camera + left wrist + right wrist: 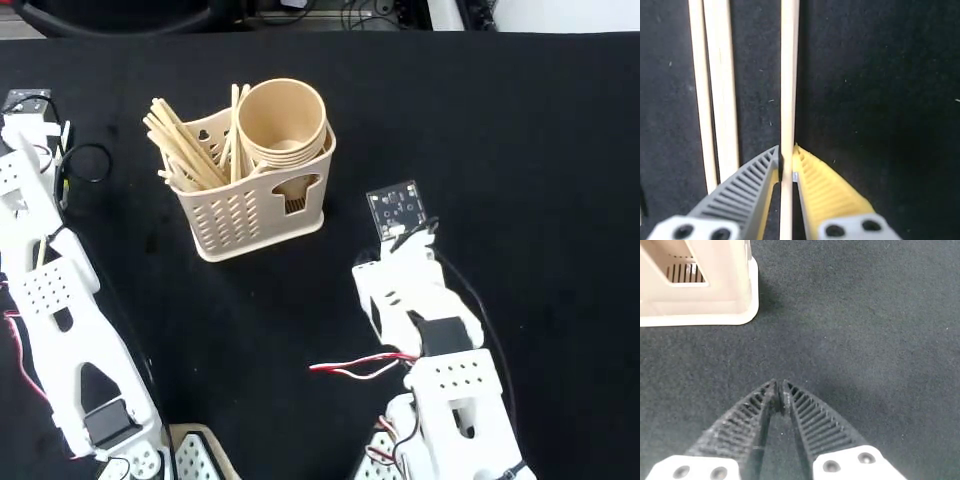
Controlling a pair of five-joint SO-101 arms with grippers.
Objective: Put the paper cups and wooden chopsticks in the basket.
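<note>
Currently, your left gripper (787, 154) is clamped tight on a single wooden chopstick (789, 75). The grey jaw and the yellow jaw press on either side of it, with no gap but the stick itself. The stick runs straight out past the fingertips and is cut off at the frame edge. Its other end runs back between the jaws and out of the frame, so you can see neither tip. You cannot tell whether it rests on the black cloth (880, 100) or hangs just above it. Just beside it, three loose chopsticks (722, 90) lie parallel and close together on the cloth, cut off by the frame at their far ends and hidden behind the grey jaw at their near ends.

Your right gripper (779, 386) is closed with its dark fingertips meeting and nothing between them. It sits above bare cloth, near a rounded bottom corner of the basket (715, 305) but apart from it.

From above, the basket (250, 215) stands upright on the table (520, 150). A stack of paper cups (285, 115) sits in one compartment and a bundle of chopsticks (185, 150) leans in the other. The left arm (60, 300) runs close along the picture's left edge and is partly cropped by it. The right arm (430, 330) sits at the lower middle, where a small circuit board (398, 208) covers its tip from above; any marks on the board are too small to read. Red and white wires (355, 368) loop out beside that arm. Wide open cloth lies between this arm and the basket, and out to the far side.
</note>
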